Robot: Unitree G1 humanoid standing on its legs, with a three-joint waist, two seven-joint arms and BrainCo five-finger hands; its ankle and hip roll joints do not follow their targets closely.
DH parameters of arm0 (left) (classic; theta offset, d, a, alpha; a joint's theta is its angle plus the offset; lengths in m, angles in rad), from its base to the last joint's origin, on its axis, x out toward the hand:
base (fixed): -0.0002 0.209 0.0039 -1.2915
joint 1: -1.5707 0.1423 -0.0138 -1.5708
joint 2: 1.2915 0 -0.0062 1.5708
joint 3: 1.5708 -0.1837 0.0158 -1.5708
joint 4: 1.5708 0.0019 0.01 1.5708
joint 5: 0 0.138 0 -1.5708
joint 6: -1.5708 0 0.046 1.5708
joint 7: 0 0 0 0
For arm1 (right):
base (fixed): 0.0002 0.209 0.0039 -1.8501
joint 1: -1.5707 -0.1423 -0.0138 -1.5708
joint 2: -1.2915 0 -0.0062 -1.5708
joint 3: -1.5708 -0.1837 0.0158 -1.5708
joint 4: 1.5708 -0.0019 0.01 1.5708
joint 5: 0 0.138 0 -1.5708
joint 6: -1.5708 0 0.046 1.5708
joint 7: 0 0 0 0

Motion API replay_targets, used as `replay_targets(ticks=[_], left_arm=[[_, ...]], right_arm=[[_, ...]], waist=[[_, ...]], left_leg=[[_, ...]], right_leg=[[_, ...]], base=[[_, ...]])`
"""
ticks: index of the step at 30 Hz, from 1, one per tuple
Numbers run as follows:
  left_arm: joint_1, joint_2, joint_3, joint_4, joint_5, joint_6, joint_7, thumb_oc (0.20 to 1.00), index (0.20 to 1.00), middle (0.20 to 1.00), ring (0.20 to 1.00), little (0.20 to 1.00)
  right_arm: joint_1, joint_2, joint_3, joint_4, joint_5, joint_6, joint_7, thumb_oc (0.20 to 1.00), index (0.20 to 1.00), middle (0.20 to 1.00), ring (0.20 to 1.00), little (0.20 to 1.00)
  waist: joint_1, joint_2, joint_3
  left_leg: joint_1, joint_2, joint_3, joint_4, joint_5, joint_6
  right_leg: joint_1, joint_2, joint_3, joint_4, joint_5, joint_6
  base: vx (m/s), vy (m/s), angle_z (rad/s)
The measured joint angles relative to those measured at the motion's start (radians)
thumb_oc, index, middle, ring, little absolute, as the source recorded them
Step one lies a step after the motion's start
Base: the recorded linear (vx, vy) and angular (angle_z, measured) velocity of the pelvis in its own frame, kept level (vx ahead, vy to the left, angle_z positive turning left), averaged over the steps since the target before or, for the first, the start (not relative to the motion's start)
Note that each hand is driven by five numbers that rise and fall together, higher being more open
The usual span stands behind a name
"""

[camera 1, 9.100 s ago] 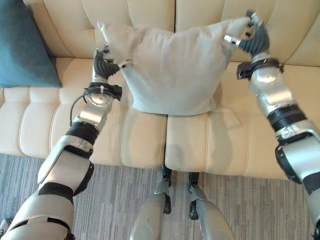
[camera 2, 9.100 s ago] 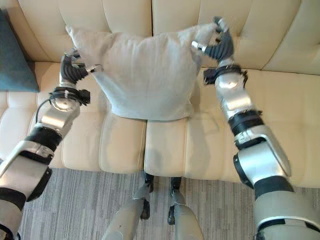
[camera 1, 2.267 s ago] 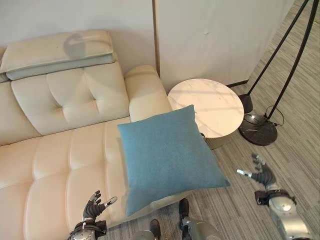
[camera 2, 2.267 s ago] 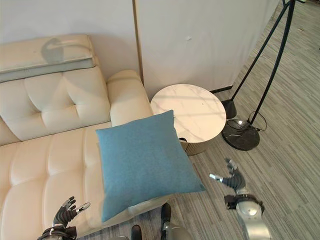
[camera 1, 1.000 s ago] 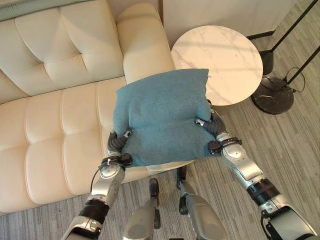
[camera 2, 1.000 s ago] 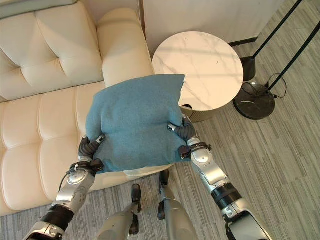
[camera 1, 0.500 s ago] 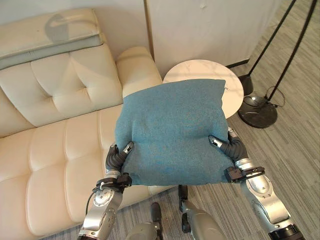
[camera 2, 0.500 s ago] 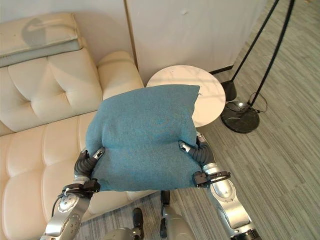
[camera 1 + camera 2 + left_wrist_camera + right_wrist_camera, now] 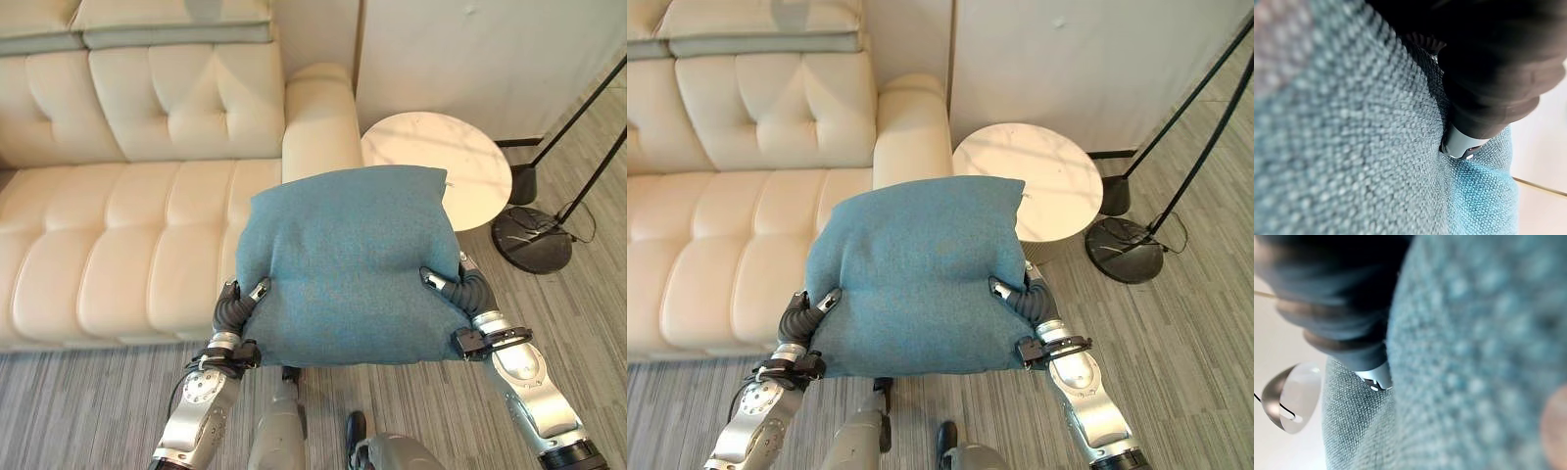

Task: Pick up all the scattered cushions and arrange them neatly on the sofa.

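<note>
A blue cushion [image 9: 348, 264] hangs in front of me, held flat between both hands above the floor off the sofa's right end. My left hand [image 9: 232, 311] clamps its left edge, thumb on top and fingers hidden underneath. My right hand [image 9: 468, 292] grips the right edge the same way. Up close, the left wrist view shows the blue weave [image 9: 1352, 147] with a thumb [image 9: 1459, 144] pressed into it, and the right wrist view shows the fabric [image 9: 1474, 357] under the other thumb [image 9: 1376, 377]. The cream sofa [image 9: 127, 225] stretches from behind the cushion out to the left.
A round marble side table [image 9: 470, 157] stands right of the sofa's armrest [image 9: 318, 117], partly behind the cushion. A floor lamp's dark base [image 9: 534, 240] and thin legs stand further right. Striped grey carpet [image 9: 88, 401] lies in front of the sofa.
The camera has swung left, bringing more of the sofa seat into view. The blue cushion stays gripped between both hands at about the same height.
</note>
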Motion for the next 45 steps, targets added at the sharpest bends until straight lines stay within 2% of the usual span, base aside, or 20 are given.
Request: replay_targets(ticks=[1,4,5,7,9,10,15,18,23,25,26,28,29,31,34,38,39,42,44,45], left_arm=[[-0.001,0.007,0.0,0.0,0.0,0.004,0.0,0.2,0.2,0.2,0.2,0.2],[-0.009,-0.005,-0.01,0.005,0.0,0.006,-0.014,0.2,0.2,0.2,0.2,0.2],[-0.026,-0.016,-0.014,0.007,0.0,0.006,-0.014,0.2,0.2,0.2,0.2,0.2],[-0.094,-0.026,-0.045,0.027,0.0,0.009,-0.02,0.2,0.2,0.2,0.2,0.2],[-0.108,-0.041,-0.054,0.028,0.0,0.007,-0.028,0.2,0.2,0.2,0.2,0.2],[-0.101,-0.038,-0.051,0.033,0.0,0.011,-0.028,0.2,0.2,0.2,0.2,0.2],[-0.033,0.012,0.005,0.032,0.0,0.013,-0.028,0.2,0.2,0.2,0.2,0.2],[-0.015,0.018,0.004,0.033,0.0,0.016,-0.029,0.2,0.2,0.2,0.2,0.2],[-0.016,0.039,0.003,0.034,0.001,0.016,-0.03,0.2,0.2,0.2,0.2,0.2],[-0.026,0.032,-0.002,0.072,0.005,0.016,-0.036,0.2,0.2,0.2,0.2,0.2],[-0.039,0.005,-0.007,0.096,0.005,0.024,-0.035,0.2,0.2,0.2,0.2,0.2],[-0.031,0.012,-0.007,0.097,0.011,0.025,-0.036,0.2,0.2,0.2,0.2,0.2],[-0.033,0.032,-0.004,0.096,0.028,0.025,-0.036,0.2,0.2,0.2,0.2,0.2],[-0.033,0.051,-0.005,0.096,0.036,0.024,-0.04,0.2,0.2,0.2,0.2,0.2],[-0.034,0.043,-0.005,0.096,0.036,0.024,-0.04,0.2,0.2,0.2,0.2,0.2],[-0.035,0.034,-0.005,0.114,0.036,0.024,-0.042,0.2,0.2,0.2,0.2,0.2],[-0.033,0.02,-0.007,0.118,0.037,0.024,-0.044,0.2,0.2,0.2,0.2,0.2],[-0.026,-0.005,-0.019,0.117,0.039,0.025,-0.06,0.2,0.2,0.2,0.2,0.2],[-0.025,-0.011,-0.048,0.116,0.039,0.025,-0.068,0.2,0.2,0.2,0.2,0.2],[-0.027,-0.011,-0.045,0.116,0.039,0.026,-0.075,0.2,0.2,0.2,0.2,0.2]], right_arm=[[0.004,0.002,0.002,-0.009,0.003,0.001,0.0,0.2,0.2,0.2,0.2,0.2],[0.022,-0.001,-0.016,-0.018,0.014,0.0,0.007,0.2,0.2,0.2,0.2,0.2],[0.028,-0.006,-0.03,-0.019,0.02,-0.002,0.007,0.2,0.2,0.2,0.2,0.2],[0.079,0.001,-0.083,-0.036,0.03,-0.003,0.005,0.2,0.2,0.2,0.2,0.2],[0.076,-0.012,-0.095,-0.045,0.03,-0.002,0.005,0.2,0.2,0.2,0.2,0.2],[0.067,0.01,-0.096,-0.041,0.03,-0.001,0.004,0.2,0.2,0.2,0.2,0.2],[0.061,0.046,-0.004,-0.043,0.03,0.002,0.015,0.2,0.2,0.2,0.2,0.2],[0.05,0.059,0.0,-0.017,0.033,0.006,0.028,0.2,0.2,0.2,0.2,0.2],[0.034,0.076,0.006,-0.008,0.049,0.008,0.037,0.2,0.2,0.2,0.2,0.2],[0.034,0.089,0.0,-0.007,0.05,0.009,0.038,0.2,0.2,0.2,0.2,0.2],[0.028,0.082,0.002,-0.016,0.051,0.008,0.038,0.2,0.2,0.2,0.2,0.2],[0.051,0.078,0.012,-0.015,0.068,0.009,0.038,0.2,0.2,0.2,0.2,0.2],[0.049,0.082,0.023,-0.015,0.076,0.01,0.039,0.2,0.2,0.2,0.2,0.2],[0.046,0.079,0.029,-0.016,0.089,0.009,0.047,0.2,0.2,0.2,0.2,0.2],[0.031,0.075,0.026,-0.017,0.099,0.009,0.054,0.2,0.2,0.2,0.2,0.2],[0.031,0.069,0.027,-0.015,0.13,0.01,0.071,0.2,0.2,0.2,0.2,0.2],[0.037,0.067,0.02,-0.014,0.131,0.01,0.078,0.2,0.2,0.2,0.2,0.2],[0.091,0.065,-0.024,-0.018,0.148,0.009,0.094,0.2,0.2,0.2,0.2,0.2],[0.113,0.043,-0.043,0.0,0.164,0.007,0.1,0.2,0.2,0.2,0.2,0.2],[0.111,0.026,-0.04,0.004,0.166,0.007,0.1,0.2,0.2,0.2,0.2,0.2]], waist=[[-0.015,-0.022,0.002],[-0.081,-0.018,0.0],[-0.093,-0.004,-0.005],[-0.157,0.01,-0.012],[-0.153,0.047,-0.027],[-0.149,0.055,-0.038],[-0.09,0.027,-0.056],[-0.049,0.009,-0.063],[-0.049,-0.039,-0.085],[-0.05,-0.029,-0.081],[-0.063,0.01,-0.059],[-0.088,0.013,-0.056],[-0.082,0.01,-0.051],[-0.096,0.002,-0.04],[-0.108,0.009,-0.013],[-0.124,0.007,0.005],[-0.131,0.003,0.005],[-0.178,0.015,-0.01],[-0.196,0.037,-0.04],[-0.197,0.039,-0.049]], left_leg=[[0.025,-0.028,0.028,0.062,-0.081,0.007],[0.198,-0.018,0.057,0.046,-0.172,0.019],[0.245,0.01,0.09,0.019,-0.17,0.022],[0.26,0.075,0.29,-0.017,-0.194,0.016],[0.298,0.109,0.327,-0.075,-0.128,0.028],[0.312,0.075,0.298,-0.106,-0.12,0.009],[0.329,-0.023,0.268,-0.108,-0.143,0.065],[0.33,-0.033,0.265,-0.106,-0.147,0.074],[0.291,-0.049,0.252,-0.085,-0.157,0.093],[0.26,-0.065,0.213,-0.037,-0.211,0.124],[0.23,-0.075,0.166,0.038,-0.254,0.157],[0.24,-0.102,0.127,0.036,-0.264,0.173],[0.235,-0.103,0.115,0.028,-0.256,0.185],[0.238,-0.127,0.088,-0.001,-0.244,0.201],[0.251,-0.158,0.051,-0.01,-0.249,0.218],[0.302,-0.177,0.035,-0.014,-0.276,0.213],[0.334,-0.185,0.017,-0.012,-0.321,0.195],[0.387,-0.186,-0.077,0.016,-0.368,0.162],[0.419,-0.151,-0.115,0.057,-0.406,0.103],[0.398,-0.135,-0.102,0.146,-0.415,0.069]], right_leg=[[0.004,-0.036,-0.006,-0.033,0.027,0.012],[0.038,-0.091,-0.073,-0.048,0.039,0.031],[0.039,-0.097,-0.103,-0.047,0.043,0.044],[0.06,-0.134,-0.232,-0.063,0.05,0.06],[0.049,-0.136,-0.252,-0.061,0.06,0.101],[0.044,-0.157,-0.258,-0.057,0.075,0.129],[0.086,-0.23,-0.195,-0.128,0.124,0.202],[0.094,-0.234,-0.192,-0.131,0.14,0.207],[0.065,-0.248,-0.187,-0.122,0.156,0.212],[0.034,-0.277,-0.187,-0.039,0.151,0.217],[-0.065,-0.317,-0.144,0.181,0.146,0.222],[-0.169,-0.324,-0.065,0.362,0.095,0.22],[-0.21,-0.259,0.006,0.396,0.039,0.215],[-0.231,-0.189,0.001,0.347,0.001,0.2],[-0.29,-0.129,-0.028,0.232,0.01,0.194],[-0.335,-0.129,-0.165,0.027,0.098,0.197],[-0.326,-0.137,-0.206,-0.038,0.113,0.191],[-0.262,-0.137,-0.167,-0.048,0.14,0.167],[-0.2,-0.115,-0.166,-0.054,0.215,0.112],[-0.177,-0.103,-0.18,-0.045,0.242,0.017]], base=[[-0.09,0.027,0.37],[-0.08,0.056,0.8],[0.02,0.107,1.09],[0.07,0.147,1.62],[0.05,0.128,0.82],[0.06,0.142,0.27],[0.03,0.131,0.14],[0.03,0.193,0.07],[0.15,0.304,0.01],[0.16,0.377,0.05],[0.24,0.273,0.3],[0.23,0.173,0.36],[0.28,0.106,0.46],[0.3,0.105,0.52],[0.37,0.058,0.42],[0.48,-0.012,0.28],[0.67,-0.093,0.38],[0.38,-0.08,0.87],[0.46,-0.126,0.87],[0.42,-0.089,0.22]])
